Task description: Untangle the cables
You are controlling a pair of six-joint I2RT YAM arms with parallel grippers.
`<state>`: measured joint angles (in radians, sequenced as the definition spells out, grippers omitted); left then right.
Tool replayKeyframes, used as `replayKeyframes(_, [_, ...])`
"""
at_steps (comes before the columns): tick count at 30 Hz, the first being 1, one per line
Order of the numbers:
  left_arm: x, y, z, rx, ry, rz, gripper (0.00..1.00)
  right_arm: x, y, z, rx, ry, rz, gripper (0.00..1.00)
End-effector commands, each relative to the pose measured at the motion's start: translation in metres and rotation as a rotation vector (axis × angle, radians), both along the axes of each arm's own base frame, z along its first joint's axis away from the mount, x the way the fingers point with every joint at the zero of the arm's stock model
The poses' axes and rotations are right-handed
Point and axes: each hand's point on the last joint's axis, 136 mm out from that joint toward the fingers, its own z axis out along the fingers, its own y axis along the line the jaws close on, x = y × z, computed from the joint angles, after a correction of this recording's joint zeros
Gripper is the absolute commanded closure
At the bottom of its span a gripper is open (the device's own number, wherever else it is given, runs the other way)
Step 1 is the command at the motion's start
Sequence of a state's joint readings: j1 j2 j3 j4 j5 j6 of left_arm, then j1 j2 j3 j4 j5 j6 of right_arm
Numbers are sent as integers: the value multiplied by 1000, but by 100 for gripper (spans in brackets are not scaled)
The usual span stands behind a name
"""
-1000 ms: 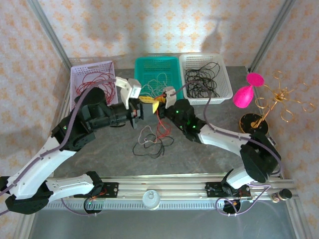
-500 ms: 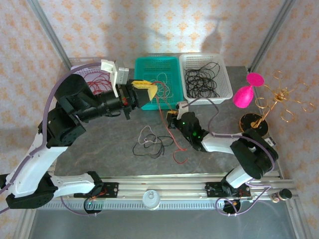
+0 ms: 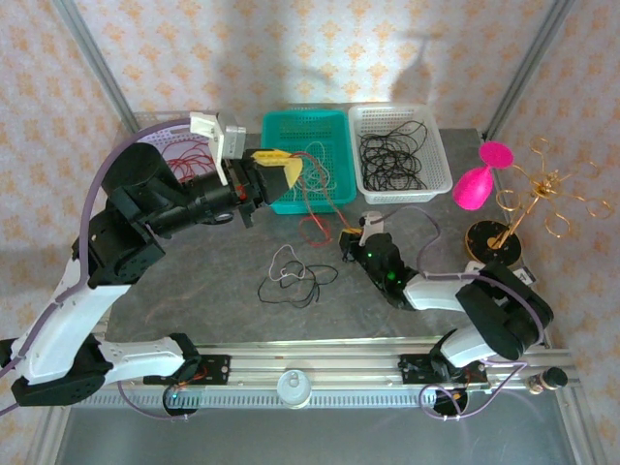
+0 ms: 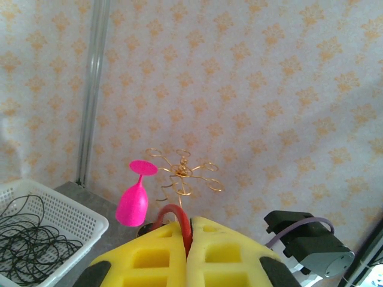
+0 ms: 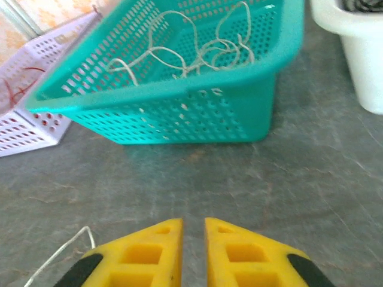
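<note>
My left gripper [image 3: 278,171] is raised in front of the teal basket, shut on a red cable [image 3: 315,225] that hangs from it clear of the table. In the left wrist view the red cable [image 4: 178,216] is pinched between the yellow fingers [image 4: 149,257]. A black and a white cable [image 3: 291,276] lie loosely tangled on the table's middle. My right gripper [image 3: 349,237] sits low over the table to their right. Its jaws [image 5: 192,230] stand slightly open with nothing between them, and a white cable [image 5: 60,254] shows at its left.
At the back stand a lilac basket [image 3: 155,136] with red cables, a teal basket [image 3: 291,119] with white cables and a white basket [image 3: 441,165] with black cables. A pink glass [image 3: 475,186] and a gold wire stand [image 3: 538,194] are at the right.
My left gripper rose, drawing the red cable out of the bunch. My right gripper dropped to the table, moved right and no longer holds anything.
</note>
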<state>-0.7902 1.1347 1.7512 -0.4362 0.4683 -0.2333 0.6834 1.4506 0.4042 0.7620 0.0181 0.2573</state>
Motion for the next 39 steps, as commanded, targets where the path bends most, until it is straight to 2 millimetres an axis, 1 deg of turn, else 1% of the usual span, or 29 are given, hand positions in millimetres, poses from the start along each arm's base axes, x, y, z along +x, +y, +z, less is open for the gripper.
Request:
replayKeyframes(1, [0,13,27,-56,-78,63,100,2,-32,-8,-82,-10,-130,70])
replayKeyframes(4, [8,11,23,-56,-66,84,100,-1,-50,-8,-120,-14,-201,56])
replayKeyframes(6, [12,12,23,-65,-63,106,100,-5,-58,-4,-130,-19,-224,51])
replayKeyframes(10, [20,11,20,-66,-57,134,100,-15,-73,7,-113,-24,-263,45])
replayKeyframes(13, [24,8,15,-59,-52,141,100,-25,-81,19,-53,-17,-261,40])
replayKeyframes(18, [31,8,8,-54,-47,171,100,-38,-101,22,146,77,-234,33])
replayKeyframes(20, [36,8,3,-46,-38,189,100,-44,-103,32,225,77,-204,29])
replayKeyframes(21, [39,7,-1,-38,-30,197,100,-48,-104,39,259,64,-187,25])
replayKeyframes(23, [45,6,-6,-25,-17,220,100,-55,-103,48,282,57,-164,17])
replayKeyframes(25, [51,8,-11,-12,-2,253,100,-57,-111,49,251,70,-192,15])
replayKeyframes(26, [54,11,-12,-13,6,276,100,-59,-110,51,236,73,-184,15])
replayKeyframes(27, [57,12,-13,-14,15,292,100,-60,-106,55,234,71,-153,16])
replayKeyframes(30, [62,17,-14,-22,32,333,100,-66,-86,74,265,65,-30,17])
replayKeyframes(33, [69,21,-21,-8,56,378,100,-71,-72,86,278,59,58,20])
replayKeyframes(36, [74,22,-27,8,69,403,100,-73,-67,95,280,48,90,22])
replayKeyframes(39, [76,22,-29,12,69,411,100,-72,-70,94,265,47,74,23])
